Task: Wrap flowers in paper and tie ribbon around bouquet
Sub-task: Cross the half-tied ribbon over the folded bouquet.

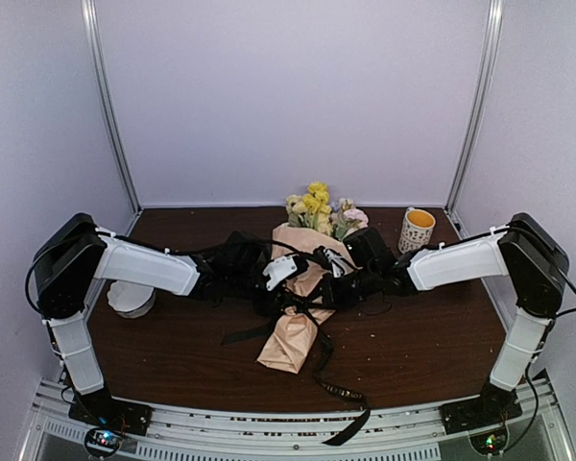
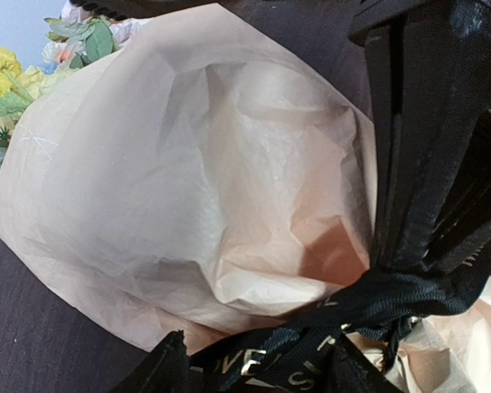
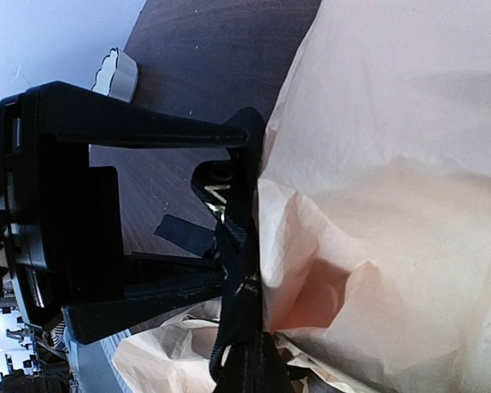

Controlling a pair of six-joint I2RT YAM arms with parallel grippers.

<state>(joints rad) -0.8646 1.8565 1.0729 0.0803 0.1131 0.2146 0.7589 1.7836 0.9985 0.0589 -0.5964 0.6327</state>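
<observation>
The bouquet lies in the middle of the table as a tan-peach paper (image 1: pixel 290 338) cone. The flowers (image 1: pixel 319 211) show yellow, pink and white at its far, wide end. The black ribbon (image 1: pixel 338 390) crosses the cone's waist and trails toward the front edge. My left gripper (image 1: pixel 286 274) is at the waist from the left. In the left wrist view it is open (image 2: pixel 258 370), and the lettered ribbon (image 2: pixel 368 296) runs between its fingers over the paper (image 2: pixel 188 180). My right gripper (image 3: pixel 258 364) comes from the right and is shut on the ribbon (image 3: pixel 237 246), pulled tight against the paper (image 3: pixel 393 164).
A white mug (image 1: pixel 416 230) with an orange inside stands at the back right, close to the right arm. A white round object (image 1: pixel 132 300) sits at the left, under the left arm. The ribbon's loose end (image 1: pixel 353 424) hangs over the table's front rail.
</observation>
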